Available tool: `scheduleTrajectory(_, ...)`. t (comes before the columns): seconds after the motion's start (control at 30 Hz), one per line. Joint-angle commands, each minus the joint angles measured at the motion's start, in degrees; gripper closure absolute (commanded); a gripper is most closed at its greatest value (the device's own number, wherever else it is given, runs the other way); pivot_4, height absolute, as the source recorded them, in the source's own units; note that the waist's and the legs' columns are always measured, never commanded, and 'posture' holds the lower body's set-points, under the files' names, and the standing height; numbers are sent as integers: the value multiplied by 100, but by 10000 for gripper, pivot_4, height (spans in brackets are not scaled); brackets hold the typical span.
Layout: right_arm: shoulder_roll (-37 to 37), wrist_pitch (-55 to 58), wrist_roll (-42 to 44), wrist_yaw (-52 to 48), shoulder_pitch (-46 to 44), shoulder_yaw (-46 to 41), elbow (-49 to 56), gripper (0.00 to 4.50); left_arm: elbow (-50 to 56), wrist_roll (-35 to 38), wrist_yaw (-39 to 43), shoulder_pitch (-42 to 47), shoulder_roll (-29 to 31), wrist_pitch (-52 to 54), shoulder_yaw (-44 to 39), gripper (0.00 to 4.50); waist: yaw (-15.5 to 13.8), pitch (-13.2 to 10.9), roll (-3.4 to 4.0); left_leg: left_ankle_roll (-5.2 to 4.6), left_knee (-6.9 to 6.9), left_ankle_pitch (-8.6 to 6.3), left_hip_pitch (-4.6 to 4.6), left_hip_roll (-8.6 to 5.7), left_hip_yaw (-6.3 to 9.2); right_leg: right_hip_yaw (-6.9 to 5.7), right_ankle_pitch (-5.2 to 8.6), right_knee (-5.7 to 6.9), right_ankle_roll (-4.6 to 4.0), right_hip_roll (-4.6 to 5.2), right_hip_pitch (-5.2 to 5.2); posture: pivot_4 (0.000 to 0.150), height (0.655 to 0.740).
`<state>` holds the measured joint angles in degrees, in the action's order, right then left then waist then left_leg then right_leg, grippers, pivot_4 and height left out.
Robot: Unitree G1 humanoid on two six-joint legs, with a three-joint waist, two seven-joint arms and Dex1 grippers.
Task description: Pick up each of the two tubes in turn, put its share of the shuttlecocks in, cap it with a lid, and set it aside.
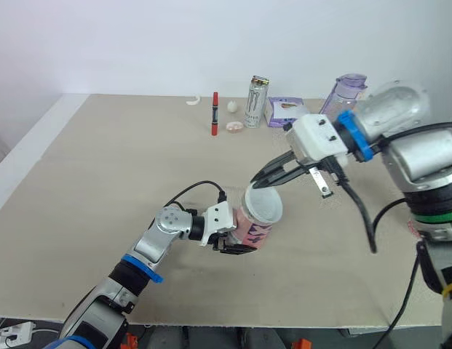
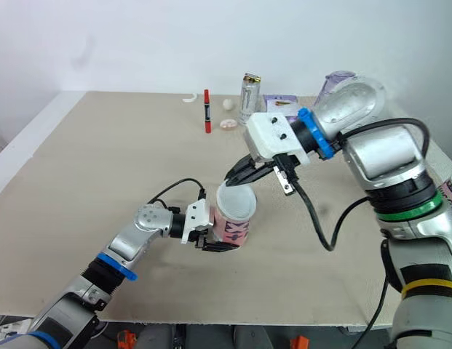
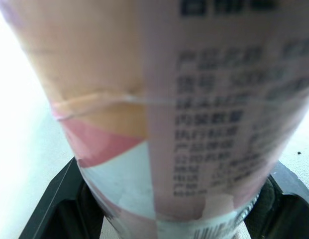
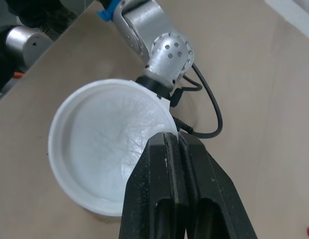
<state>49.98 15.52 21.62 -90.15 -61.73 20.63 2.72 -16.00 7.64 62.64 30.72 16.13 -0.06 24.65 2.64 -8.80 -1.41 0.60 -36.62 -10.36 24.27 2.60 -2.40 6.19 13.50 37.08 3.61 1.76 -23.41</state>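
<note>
Left tool (image 1: 236, 241) grips tube (image 1: 255, 227), right tool (image 1: 259, 182) lid (image 1: 264, 204)

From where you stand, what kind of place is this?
Probably a robot test room: a plain beige table against a blank white wall, with stray props at its far edge, an energy drink can and a red marker.

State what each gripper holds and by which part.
Left gripper clamps the pink patterned cardboard tube around its lower body; right gripper pinches the translucent white plastic lid by its rim, atop the tube.
</note>
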Motion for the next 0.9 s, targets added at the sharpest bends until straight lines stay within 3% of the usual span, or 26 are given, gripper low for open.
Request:
scheduleTrajectory(0.03, -127, -469, -316, -235, -163, 155, -288, 42659, -402, -507, -351, -117, 170, 209, 41, 13615, -1, 1, -1, -1, 0, 0, -1, 0, 0, 0, -1, 0, -1, 0, 1, 1500, 7400)
scheduleTrajectory(0.5, -48, -722, -156, -235, -901, 221, -585, 42659, -305, -500, -412, -211, 270, 320, 42, 13615, 6, 1, -4, -1, 4, 1, -3, 5, -1, -2, -4, -1, -7, 3, -7, 1500, 7400)
scheduleTrajectory(0.9, 210, -401, 38, -235, -642, 516, -188, 42659, -296, -515, -434, -235, 299, 358, 53, 13615, 5, -1, -10, 4, 7, -2, -4, 3, -14, -42, -4, -8, -7, 65, -20, 1500, 7400)
